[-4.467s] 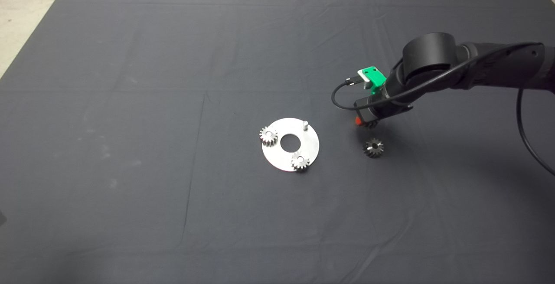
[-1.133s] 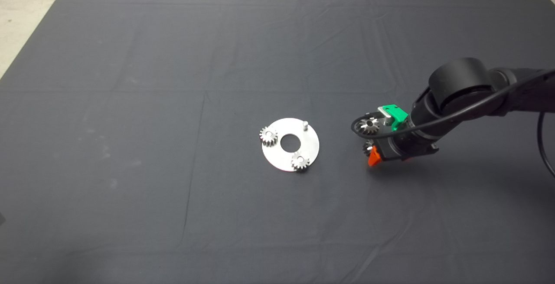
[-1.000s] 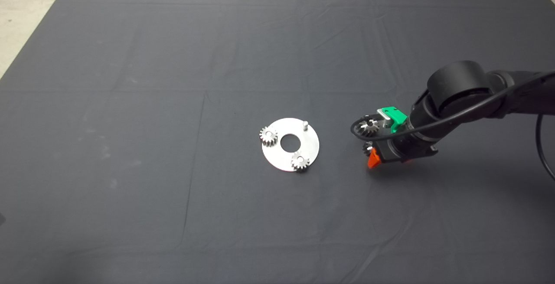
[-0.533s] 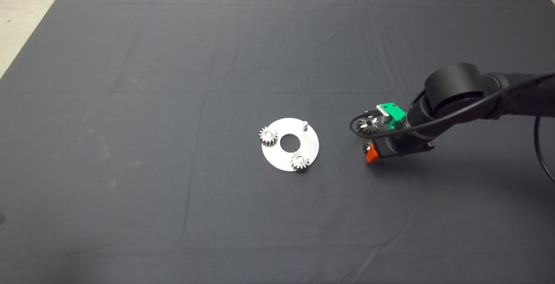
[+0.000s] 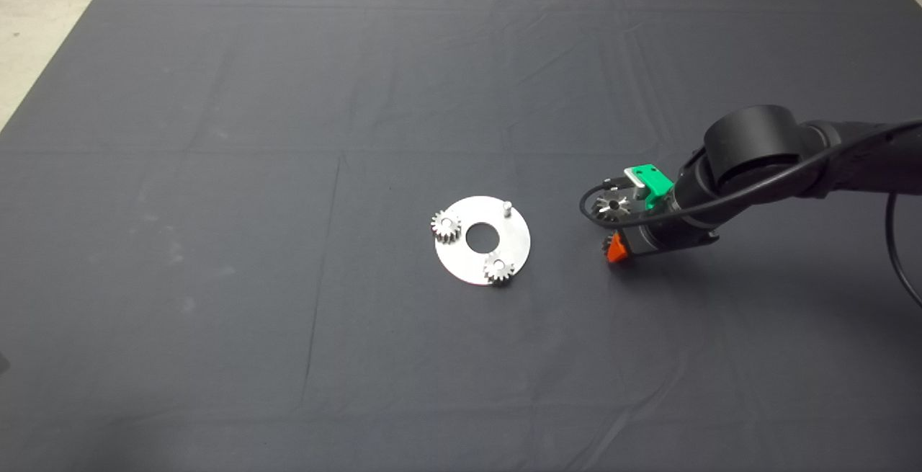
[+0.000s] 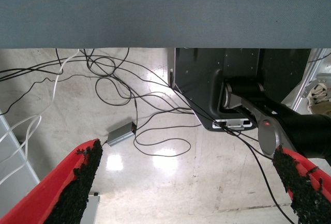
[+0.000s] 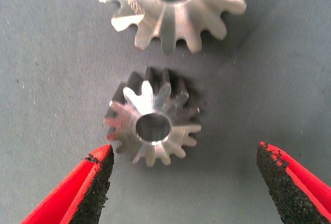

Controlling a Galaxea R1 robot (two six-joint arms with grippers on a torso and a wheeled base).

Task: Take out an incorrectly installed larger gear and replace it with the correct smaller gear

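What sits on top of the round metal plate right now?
Two small gears sit on the plate, plus one bare peg with nothing on it. The pegs that hold those gears show in their centre holes.

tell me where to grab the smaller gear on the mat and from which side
Grip the smaller gear across its toothed rim, coming straight down from above. It lies flat, bore up, and the open right gripper already straddles it. The larger gear sits close beside, so keep centred.

two gears lying flat on the mat

the larger gear (image 7: 173,9), silver with long teeth and a dark centre hole, sits just beside the smaller gear (image 7: 153,123), which lies bore up between open red fingers.
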